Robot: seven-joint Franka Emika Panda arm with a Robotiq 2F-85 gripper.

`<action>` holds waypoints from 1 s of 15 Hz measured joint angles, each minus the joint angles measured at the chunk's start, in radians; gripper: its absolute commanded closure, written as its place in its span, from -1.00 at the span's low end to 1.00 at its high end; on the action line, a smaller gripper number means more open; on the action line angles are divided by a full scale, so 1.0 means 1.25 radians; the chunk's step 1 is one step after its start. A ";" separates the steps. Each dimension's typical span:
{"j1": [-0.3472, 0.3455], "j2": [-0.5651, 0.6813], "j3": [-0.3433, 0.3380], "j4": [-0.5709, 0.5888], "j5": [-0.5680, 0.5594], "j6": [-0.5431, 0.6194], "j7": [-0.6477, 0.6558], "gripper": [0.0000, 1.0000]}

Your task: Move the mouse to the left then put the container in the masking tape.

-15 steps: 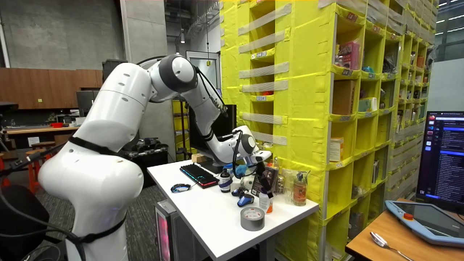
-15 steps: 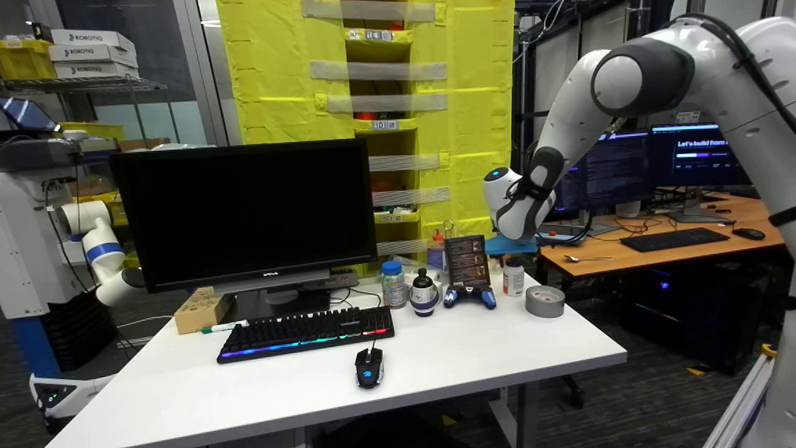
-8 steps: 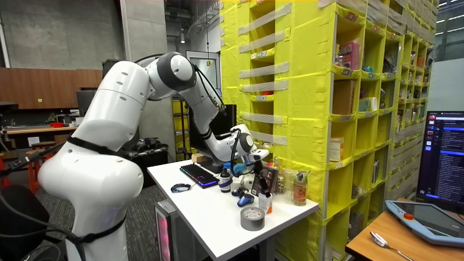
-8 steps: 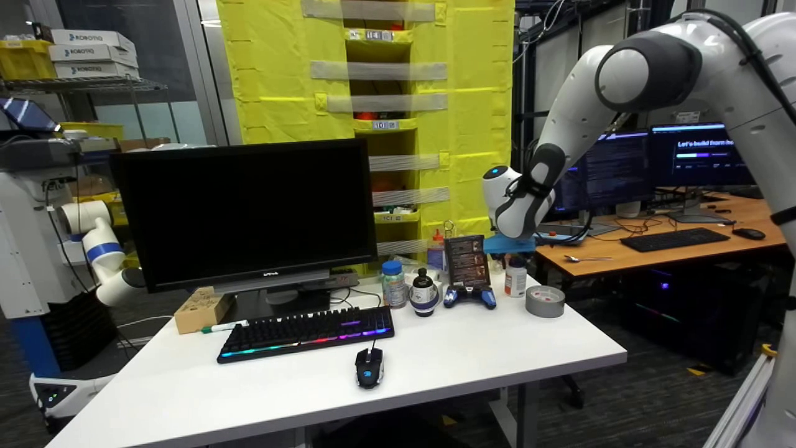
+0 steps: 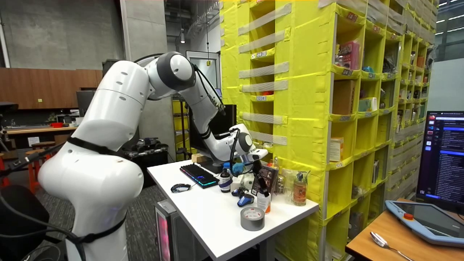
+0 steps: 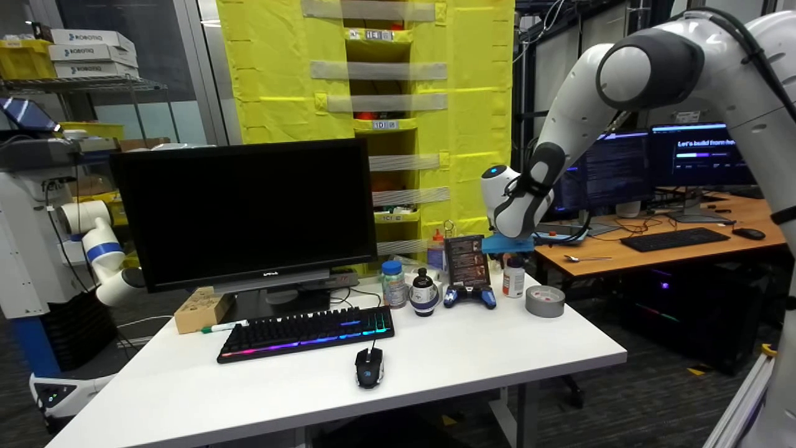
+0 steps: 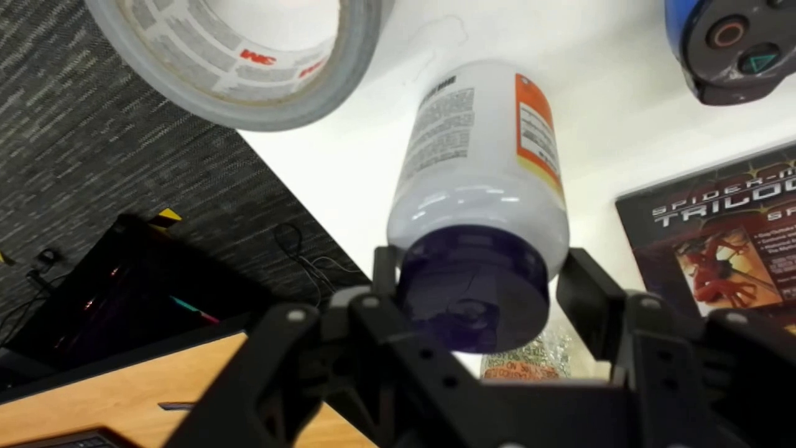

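The container (image 7: 485, 143), white with an orange label and a dark purple cap, stands near the table's end in both exterior views (image 5: 264, 206) (image 6: 513, 283). My gripper (image 7: 482, 274) is shut on it, a finger on each side of cap and shoulder. Its base looks to be at the table surface; I cannot tell whether it touches. Close beside it lies the masking tape (image 7: 249, 118), a grey ring with a white tabletop showing through its hole, also in an exterior view (image 6: 545, 307). The black mouse (image 6: 369, 368) sits in front of the keyboard, far from the gripper.
A blue game controller (image 6: 469, 297) and an upright dark case (image 7: 684, 236) are near the container. Behind stands a spray bottle (image 5: 300, 192). A dark bottle (image 6: 424, 294), blue-capped jar (image 6: 394, 287), keyboard (image 6: 305, 333) and monitor (image 6: 242, 211) occupy the rest.
The jaws have closed from wide apart onto the container. The arm and the container's top have shifted slightly; mouse and tape are unmoved.
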 measured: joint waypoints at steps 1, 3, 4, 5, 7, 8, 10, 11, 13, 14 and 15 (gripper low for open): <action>0.001 -0.001 -0.001 0.000 -0.001 0.000 0.001 0.20; 0.002 -0.008 -0.006 -0.002 -0.006 0.000 0.003 0.20; 0.003 -0.014 -0.011 -0.005 -0.010 0.000 0.007 0.20; 0.005 -0.022 -0.017 -0.009 -0.019 0.001 0.014 0.20; 0.009 -0.043 -0.030 -0.022 -0.038 0.002 0.035 0.20; 0.011 -0.055 -0.037 -0.030 -0.051 0.002 0.048 0.20; 0.012 -0.082 -0.047 -0.049 -0.082 0.002 0.080 0.20; 0.012 -0.096 -0.051 -0.060 -0.099 0.002 0.098 0.20; 0.011 -0.124 -0.055 -0.081 -0.133 -0.001 0.132 0.20; 0.010 -0.137 -0.056 -0.091 -0.153 -0.005 0.153 0.20; 0.009 -0.149 -0.056 -0.099 -0.172 -0.010 0.175 0.20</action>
